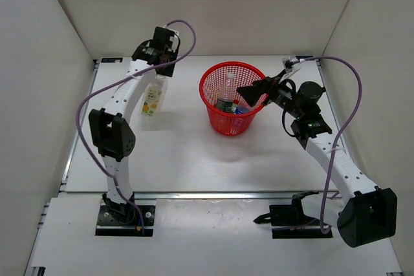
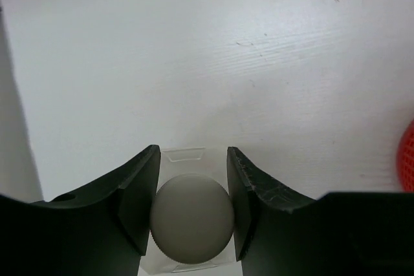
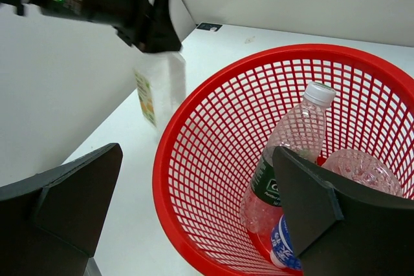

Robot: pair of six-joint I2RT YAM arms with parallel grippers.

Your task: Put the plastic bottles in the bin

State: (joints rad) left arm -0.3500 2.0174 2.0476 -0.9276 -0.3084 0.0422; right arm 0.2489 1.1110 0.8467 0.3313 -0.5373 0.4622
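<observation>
The white bottle with the fruit-print label hangs tilted from my left gripper, left of the red mesh bin. My left gripper is shut on its neck from above. In the left wrist view the fingers clamp either side of its white cap. I cannot tell if its base touches the table. My right gripper is open and empty over the bin's right rim. The bin holds the clear bottle with the dark green label, leaning upright, and the blue-label bottle. The green-tinted bottle is not visible.
White walls enclose the table on the left, back and right. The bin's red edge shows at the right of the left wrist view. A purple cable loops over each arm.
</observation>
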